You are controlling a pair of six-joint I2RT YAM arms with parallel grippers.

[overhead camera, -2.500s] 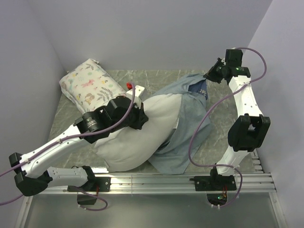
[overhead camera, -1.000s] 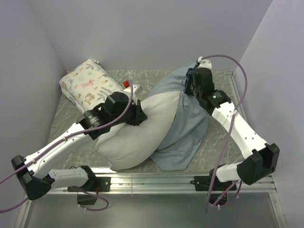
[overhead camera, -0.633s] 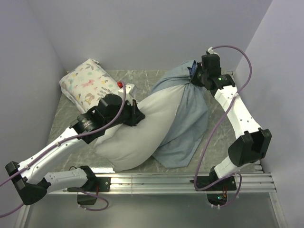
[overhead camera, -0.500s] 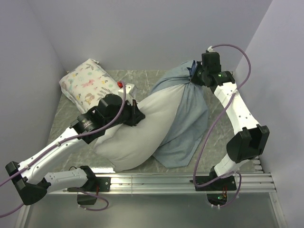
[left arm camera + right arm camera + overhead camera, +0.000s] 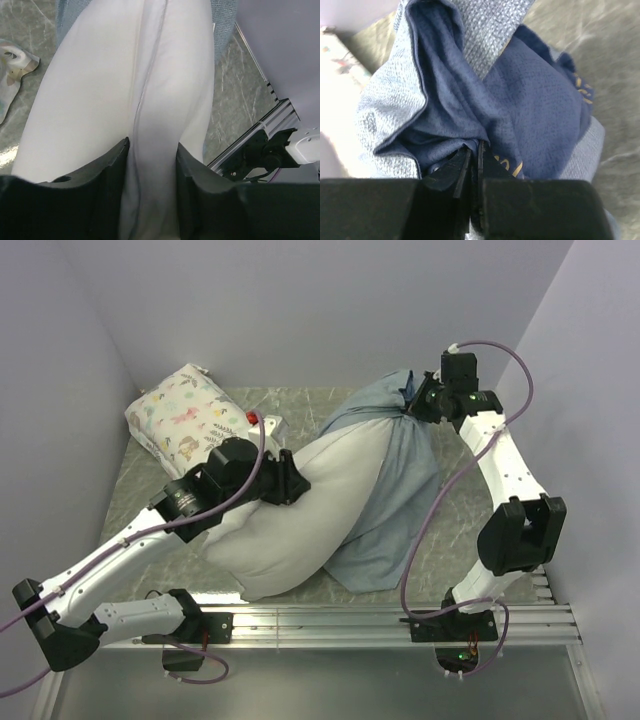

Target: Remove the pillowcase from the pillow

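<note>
The off-white pillow (image 5: 300,515) lies diagonally across the table, its far right end still inside the grey-blue pillowcase (image 5: 400,485). My left gripper (image 5: 290,480) is opening around a fold of the pillow (image 5: 150,150) along its piped seam. My right gripper (image 5: 412,405) is shut on bunched pillowcase cloth at the far right end and holds it raised. In the right wrist view the navy side (image 5: 540,100) with gold script shows around the closed fingers (image 5: 492,172).
A smaller floral-print pillow (image 5: 190,420) lies at the far left by the wall. A small white object with a red part (image 5: 262,422) sits on my left wrist. A corner of the floral pillow lies left of the off-white pillow. Metal rails (image 5: 380,618) run along the near edge.
My right gripper has shifted a little to the left, shut on the pillowcase's bunched end. My left gripper has begun to open around the pillow.
</note>
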